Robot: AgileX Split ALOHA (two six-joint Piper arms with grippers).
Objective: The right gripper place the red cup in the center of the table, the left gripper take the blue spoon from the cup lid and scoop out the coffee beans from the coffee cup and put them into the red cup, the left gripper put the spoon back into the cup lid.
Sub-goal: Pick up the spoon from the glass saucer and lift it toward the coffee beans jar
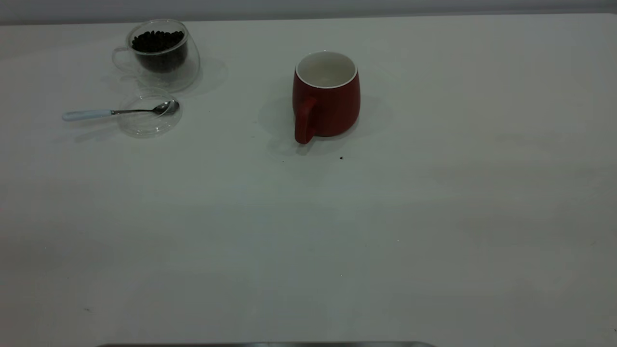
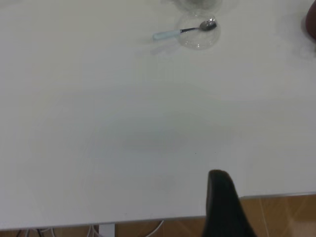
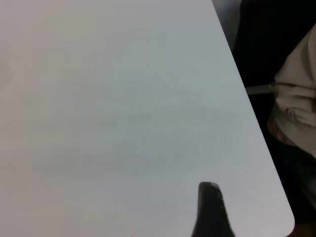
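Note:
The red cup (image 1: pixel 326 99) stands upright near the middle of the white table (image 1: pixel 337 241), empty, its handle turned toward the camera. At the far left the clear coffee cup (image 1: pixel 161 53) holds a heap of coffee beans (image 1: pixel 158 42). Just in front of it lies the cup lid (image 1: pixel 147 115), with the blue spoon (image 1: pixel 120 112) resting across it, bowl on the lid and pale handle pointing left. Neither arm shows in the exterior view. The left gripper (image 2: pixel 219 180) hangs over the table's near edge, far from the spoon (image 2: pixel 185 30) and lid (image 2: pixel 198 34). The right gripper (image 3: pixel 208 190) is over bare table near a corner.
A tiny dark speck (image 1: pixel 341 157) lies in front of the red cup. In the right wrist view the table's edge (image 3: pixel 247 98) runs past a person's light sleeve (image 3: pixel 296 108). Wooden floor (image 2: pixel 276 217) and cables show beyond the table's edge in the left wrist view.

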